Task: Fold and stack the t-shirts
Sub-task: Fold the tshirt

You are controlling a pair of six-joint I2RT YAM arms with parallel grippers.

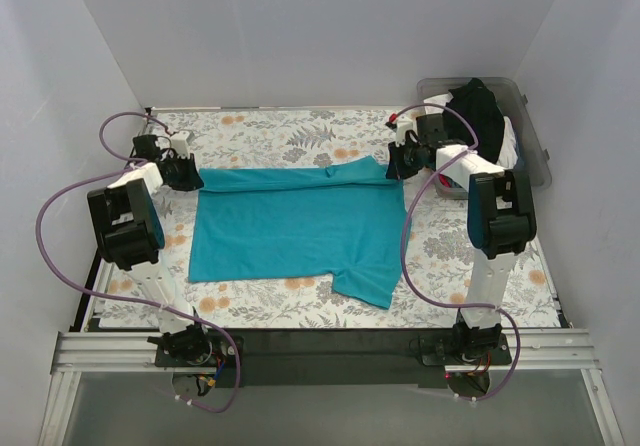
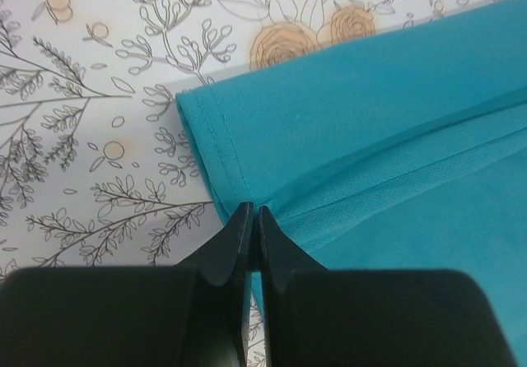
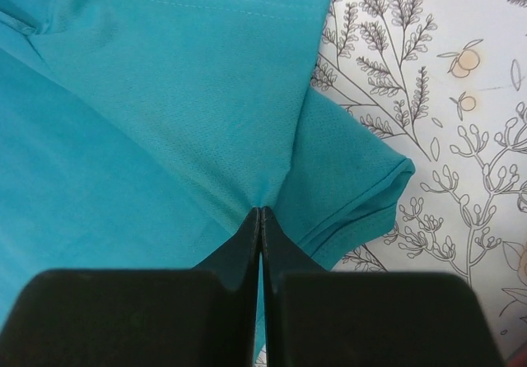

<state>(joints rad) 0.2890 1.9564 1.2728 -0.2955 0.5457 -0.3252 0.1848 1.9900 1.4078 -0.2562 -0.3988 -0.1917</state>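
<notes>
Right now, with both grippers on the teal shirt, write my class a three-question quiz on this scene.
1. True or false: the left gripper is shut on the teal shirt.
2. Where is the black shirt? A in the bin; B in the left gripper; C under the teal shirt.
3. Fill in: the right gripper pinches cloth beside a ____.
Key: 1 true; 2 A; 3 sleeve.

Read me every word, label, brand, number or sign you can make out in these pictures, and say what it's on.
None: no readable text in any view.
The teal t-shirt is plain, and the tablecloth carries only a flower print.
The black cloth in the bin is too small to show any label.
</notes>
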